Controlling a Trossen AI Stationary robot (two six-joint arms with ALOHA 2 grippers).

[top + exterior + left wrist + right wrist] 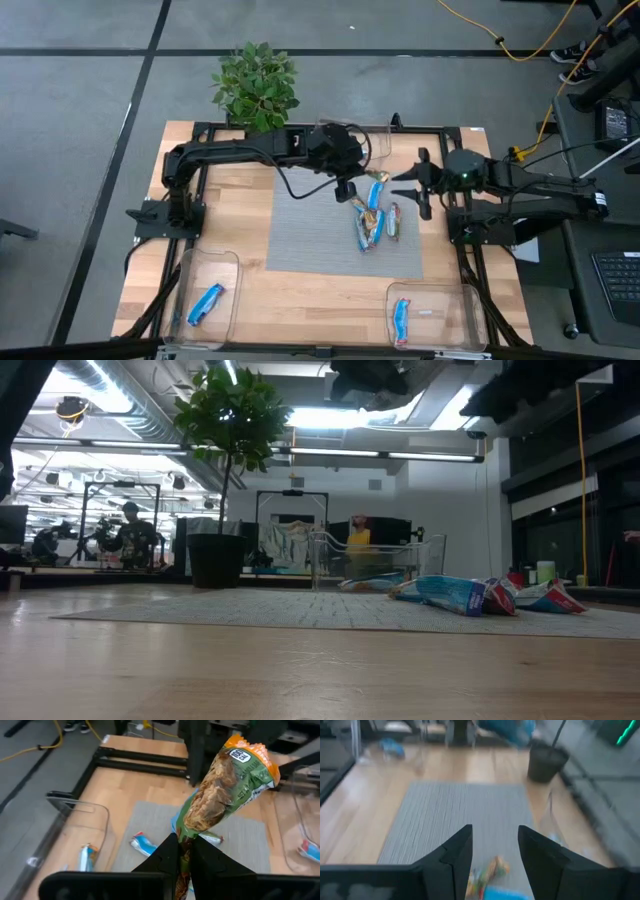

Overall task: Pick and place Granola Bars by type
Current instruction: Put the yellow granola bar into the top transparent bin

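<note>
My left gripper hangs above the grey mat, shut on a granola bar in a green wrapper with an orange end. Several more granola bars lie in a loose heap on the mat, also seen in the low view. My right gripper moves, part open, above the mat's right side, with nothing between its fingers. One blue bar lies in the near left bin and another blue bar in the near right bin. My left gripper pinches the bar's crimped end between its two fingers. The rest of the bar stands out beyond the fingertips, its orange end farthest from them. The bar is lifted clear of the mat and the heap.
Clear bins stand at the near left, the near right and the far middle of the table. A potted plant stands at the far edge. Bare wood lies between the near bins.
</note>
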